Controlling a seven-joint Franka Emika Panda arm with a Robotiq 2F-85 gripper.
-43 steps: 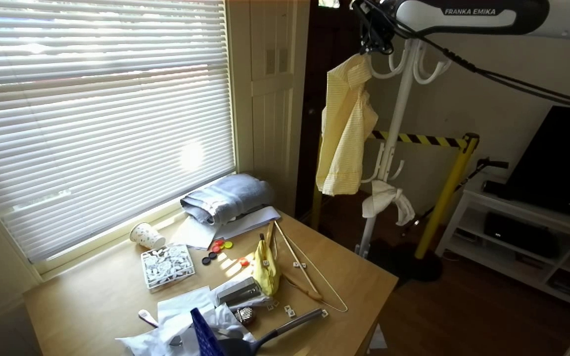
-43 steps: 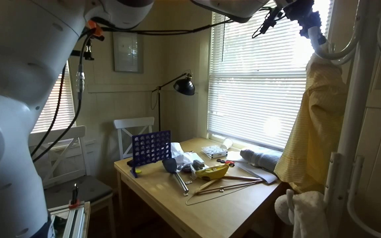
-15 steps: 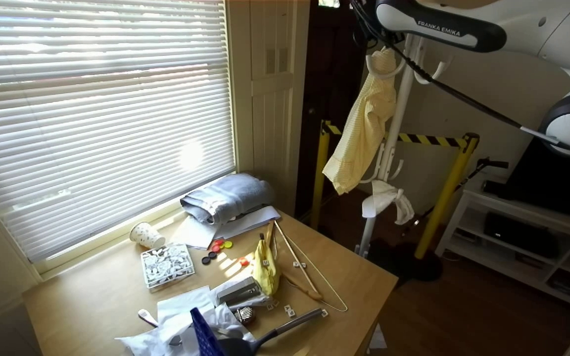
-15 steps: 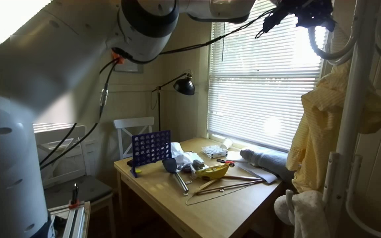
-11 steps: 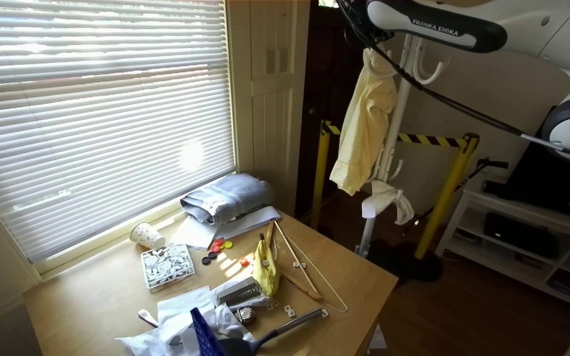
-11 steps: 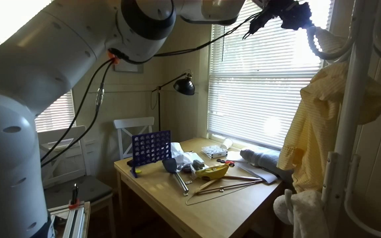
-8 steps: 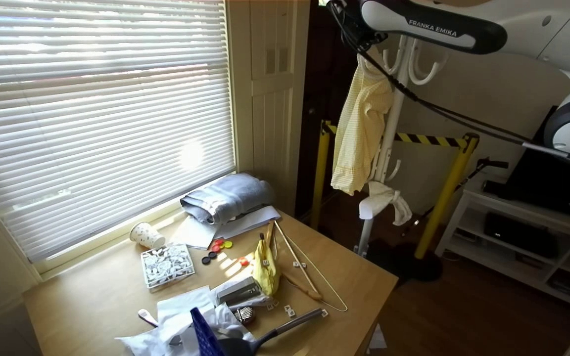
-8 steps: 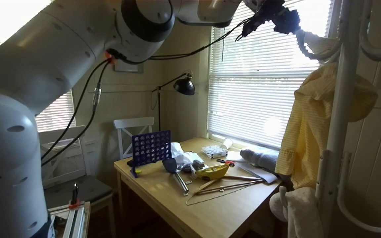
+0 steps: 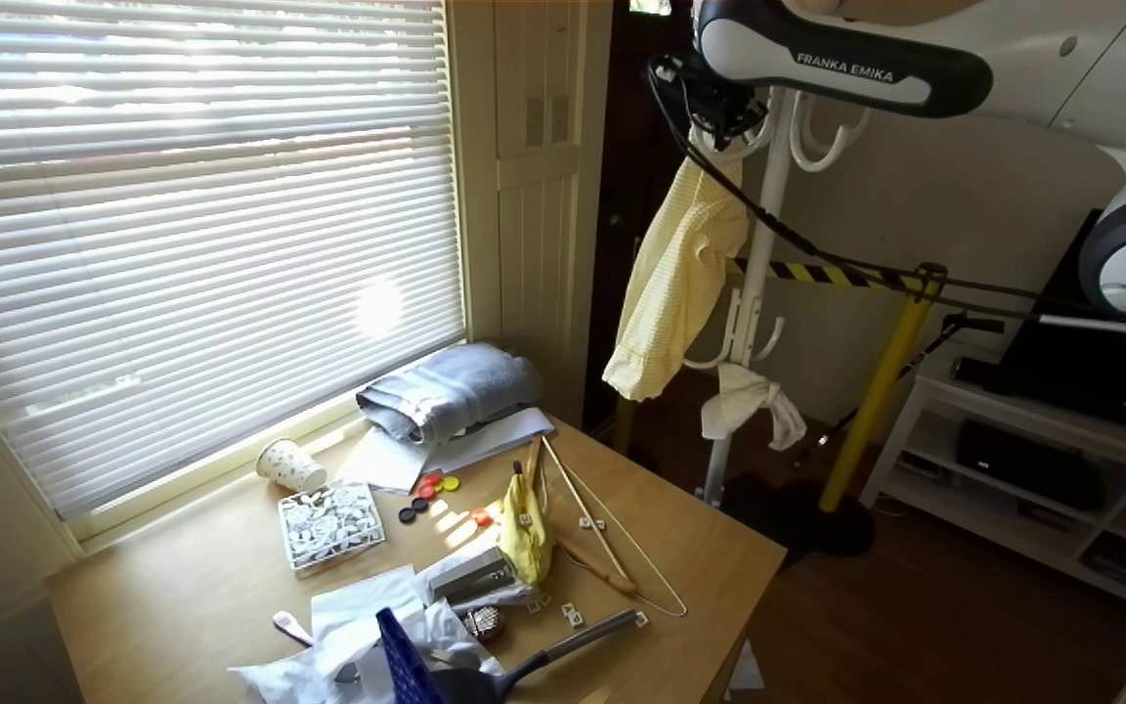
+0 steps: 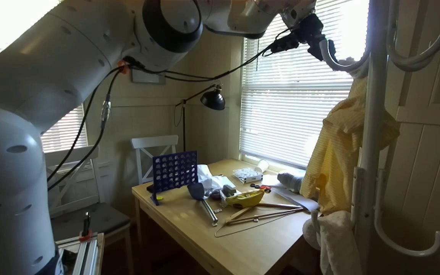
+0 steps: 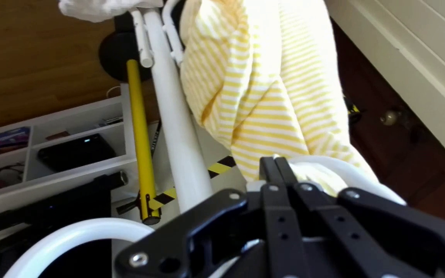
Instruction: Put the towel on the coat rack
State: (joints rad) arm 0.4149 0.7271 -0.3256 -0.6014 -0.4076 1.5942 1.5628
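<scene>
The claw (image 11: 276, 165), pressed together and seemingly pinching the towel (image 9: 682, 269), has dropped beside the hook (image 10: 343, 68); releasing there may hang it.

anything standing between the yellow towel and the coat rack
Nothing visible. In the wrist view, the yellow towel hangs at a white hook of the coat rack, showing on both sides of the hook's curve. The gripper crowds that hook, hiding part of it, so whether the towel is caught there cannot be told.
</scene>
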